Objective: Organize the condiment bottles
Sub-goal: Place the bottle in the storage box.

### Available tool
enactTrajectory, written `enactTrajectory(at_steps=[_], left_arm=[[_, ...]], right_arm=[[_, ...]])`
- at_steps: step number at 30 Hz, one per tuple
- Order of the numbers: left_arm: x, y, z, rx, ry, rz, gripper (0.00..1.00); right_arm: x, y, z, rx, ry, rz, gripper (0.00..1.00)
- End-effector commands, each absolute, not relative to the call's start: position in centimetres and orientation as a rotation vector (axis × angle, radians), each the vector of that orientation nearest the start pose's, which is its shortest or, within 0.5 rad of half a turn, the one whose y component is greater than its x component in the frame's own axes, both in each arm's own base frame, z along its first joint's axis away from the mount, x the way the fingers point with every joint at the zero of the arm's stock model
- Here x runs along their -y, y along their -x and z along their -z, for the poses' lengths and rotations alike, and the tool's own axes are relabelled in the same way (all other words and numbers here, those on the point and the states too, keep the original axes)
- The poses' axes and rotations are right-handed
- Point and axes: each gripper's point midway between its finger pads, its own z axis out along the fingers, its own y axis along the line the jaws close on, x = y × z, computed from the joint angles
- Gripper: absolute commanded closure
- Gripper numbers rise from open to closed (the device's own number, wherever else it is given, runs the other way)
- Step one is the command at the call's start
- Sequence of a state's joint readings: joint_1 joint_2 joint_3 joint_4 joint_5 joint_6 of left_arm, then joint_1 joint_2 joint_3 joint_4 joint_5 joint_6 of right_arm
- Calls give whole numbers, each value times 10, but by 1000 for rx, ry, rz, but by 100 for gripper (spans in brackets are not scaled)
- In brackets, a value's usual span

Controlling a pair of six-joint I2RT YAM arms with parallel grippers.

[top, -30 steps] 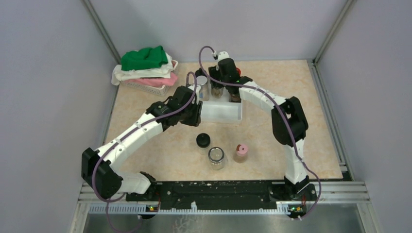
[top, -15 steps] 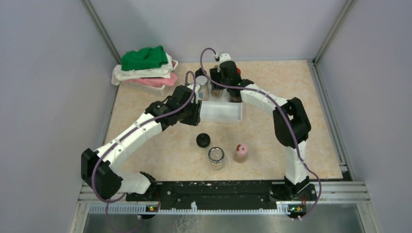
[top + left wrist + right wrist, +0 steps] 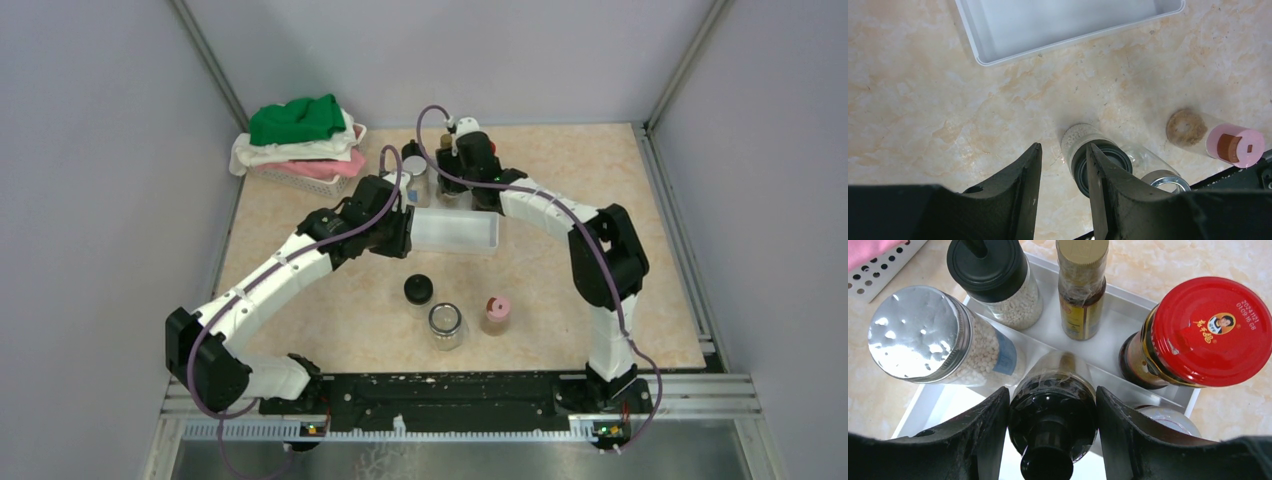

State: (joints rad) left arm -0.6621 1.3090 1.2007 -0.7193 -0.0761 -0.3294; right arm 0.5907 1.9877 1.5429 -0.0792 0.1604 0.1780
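Right gripper [image 3: 1052, 396] shifted — seemingly clasping dark bottle [image 3: 1053, 422].

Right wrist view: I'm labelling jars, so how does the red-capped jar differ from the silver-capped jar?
The red-capped jar has a red lid with a printed portrait; the silver-capped jar has a plain shiny metal lid. The red-capped jar holds something dark; the silver-capped jar holds white granules. Both are upright, capped glass jars.
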Motion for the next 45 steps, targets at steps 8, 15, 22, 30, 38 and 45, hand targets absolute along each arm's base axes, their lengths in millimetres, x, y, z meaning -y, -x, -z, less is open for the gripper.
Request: enactTrajectory(at_steps=[8,15,22,30,38,45], left_arm=[[214,-276,-214,-2324,-363,403,55],[213,-277,-213,-2323,-362,397,55],[213,-277,-208,-2327,-361,401,55],[211,-279,-205,-2331,-363,395,55],[209,-280,-201,-2336,-362,399,55],[207,-280,-200,-2337,-359,396,55]], right_arm=[[-285,-476,-162,-2067,315,-278,67],[-285,-478,-171,-2050,309,-279,67],[-293,-487,-177,-2050,341,-277,67],[-307,-499,-160,-2068,356,-308,67],[-311,-498,-139,-2116,380,-304,63],[-311,-495,-139,-2112,381,-296,14]])
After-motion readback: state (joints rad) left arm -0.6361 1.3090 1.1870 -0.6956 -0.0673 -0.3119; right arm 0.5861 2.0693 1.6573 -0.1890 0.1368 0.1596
